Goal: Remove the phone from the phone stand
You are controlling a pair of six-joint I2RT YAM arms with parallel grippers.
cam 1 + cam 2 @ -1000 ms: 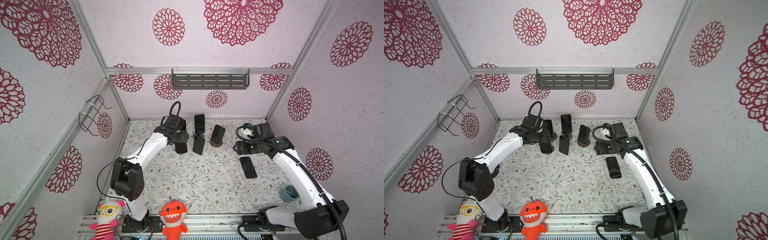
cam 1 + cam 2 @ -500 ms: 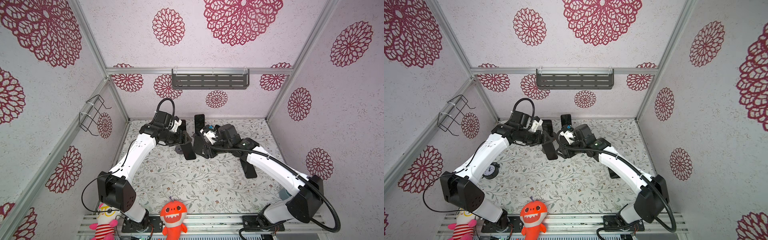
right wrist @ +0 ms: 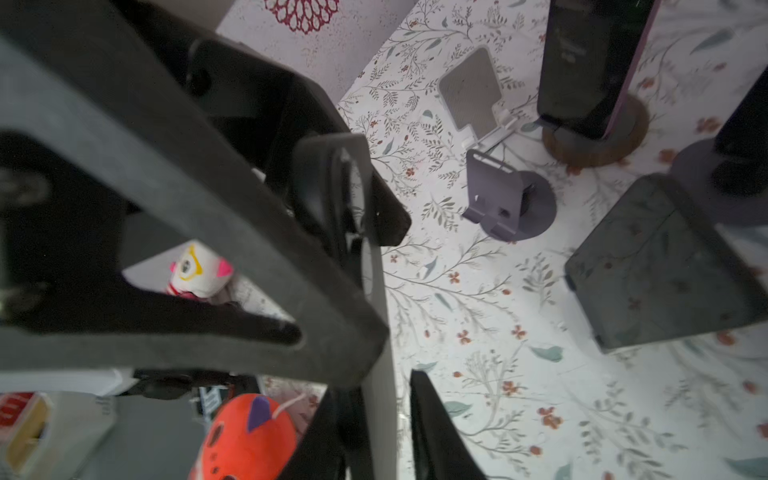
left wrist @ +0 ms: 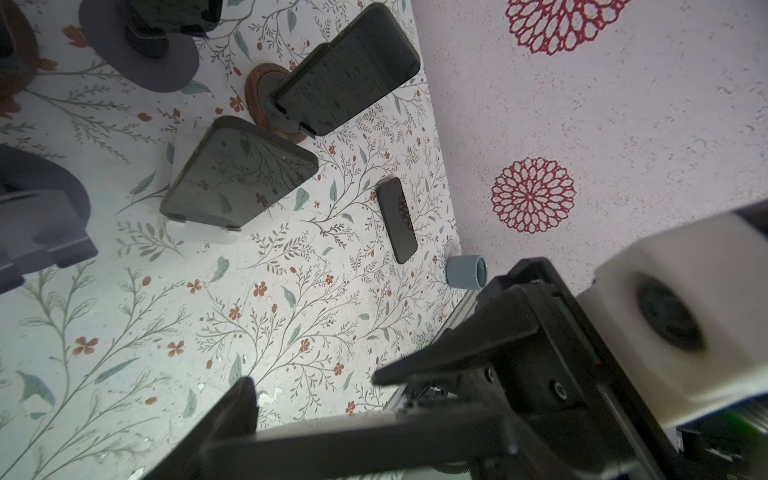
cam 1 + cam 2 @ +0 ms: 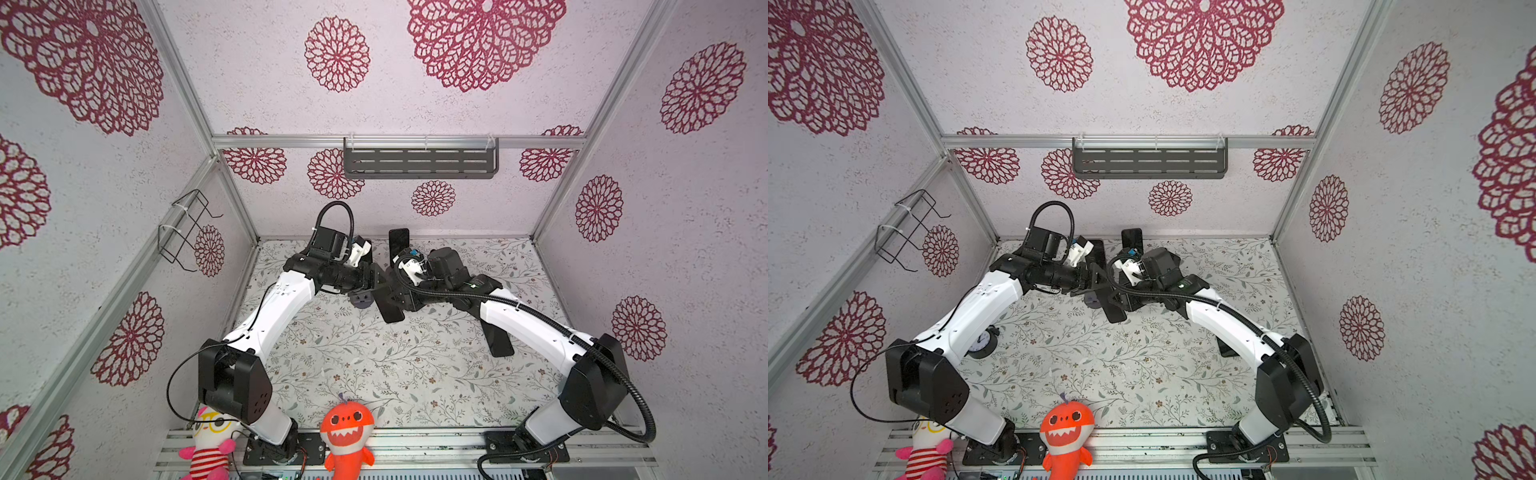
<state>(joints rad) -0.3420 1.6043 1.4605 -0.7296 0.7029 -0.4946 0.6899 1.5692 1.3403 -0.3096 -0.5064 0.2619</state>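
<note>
I count six phones (image 4: 239, 183): four propped, one flat near the blue cup (image 4: 463, 272), one aloft. Six phone stands (image 3: 498, 195): two wooden, two purple, two white. Two plush toys (image 5: 347, 432), one clock (image 5: 980, 341), one wall shelf (image 5: 419, 163), one cup.

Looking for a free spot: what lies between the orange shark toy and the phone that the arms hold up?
Nothing: in both top views, only bare floral table shows between the orange shark toy and the phone.
</note>
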